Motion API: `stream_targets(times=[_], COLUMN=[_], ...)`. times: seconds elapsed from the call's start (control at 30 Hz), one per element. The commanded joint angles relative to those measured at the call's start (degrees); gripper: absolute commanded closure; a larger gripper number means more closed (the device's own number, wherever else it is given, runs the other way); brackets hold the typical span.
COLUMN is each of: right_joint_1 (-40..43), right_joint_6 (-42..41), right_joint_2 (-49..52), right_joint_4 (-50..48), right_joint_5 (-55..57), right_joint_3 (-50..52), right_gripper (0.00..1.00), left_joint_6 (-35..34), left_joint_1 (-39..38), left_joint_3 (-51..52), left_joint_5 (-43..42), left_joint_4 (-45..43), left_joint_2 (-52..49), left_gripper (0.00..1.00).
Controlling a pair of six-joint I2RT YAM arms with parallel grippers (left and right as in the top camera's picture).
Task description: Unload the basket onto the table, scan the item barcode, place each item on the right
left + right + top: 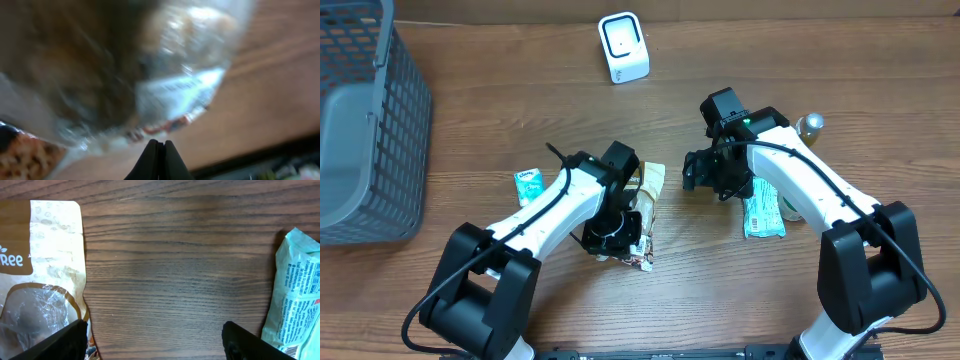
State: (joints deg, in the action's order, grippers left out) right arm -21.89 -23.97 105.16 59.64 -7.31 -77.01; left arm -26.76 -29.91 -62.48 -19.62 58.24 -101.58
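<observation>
A snack bag (648, 200), beige with a clear window, lies on the table between the two arms. My left gripper (628, 243) sits low over its near end. In the left wrist view its jaws (161, 145) are pressed together, and the blurred clear film and a white label (180, 92) fill the frame just beyond the tips. I cannot tell if any film is pinched. My right gripper (705, 175) hovers open over bare wood (160, 345), with the beige bag (45, 255) by its left finger. No barcode is readable. The white scanner (623, 47) stands at the back.
A green packet (763, 212) lies under the right arm, also visible as the green packet (297, 295) by the right finger. A bottle (809, 125) stands behind it. A small blue tissue pack (528, 185) lies left of centre. A grey mesh basket (365, 130) fills the far left.
</observation>
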Motion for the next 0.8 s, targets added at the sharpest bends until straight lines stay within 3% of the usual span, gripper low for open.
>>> stream_targets(times=[0.0, 0.3, 0.67, 0.77], right_joint_1=[-0.2, -0.3, -0.3, -0.3], right_joint_6=[0.0, -0.2, -0.2, -0.2], right_joint_2=[-0.7, -0.7, -0.7, -0.7], right_joint_4=[0.1, -1.5, -5.0, -6.6], right_joint_5=[-0.5, -4.7, -6.6, -6.5], right_joint_3=[0.2, 0.2, 0.2, 0.2], right_gripper=[0.17, 0.15, 0.13, 0.13], left_joint_6=[-6.4, -12.3, -11.8, -11.3], left_joint_1=[0.0, 0.2, 6.3, 8.3], left_joint_3=[1.4, 1.4, 1.4, 1.2], left_joint_5=[7.3, 22.7, 26.6, 26.0], left_joint_4=[-1.2, -2.6, -2.7, -2.7], left_joint_2=[0.6, 0.6, 0.6, 0.6], left_gripper=[0.94, 0.93, 0.89, 0.95])
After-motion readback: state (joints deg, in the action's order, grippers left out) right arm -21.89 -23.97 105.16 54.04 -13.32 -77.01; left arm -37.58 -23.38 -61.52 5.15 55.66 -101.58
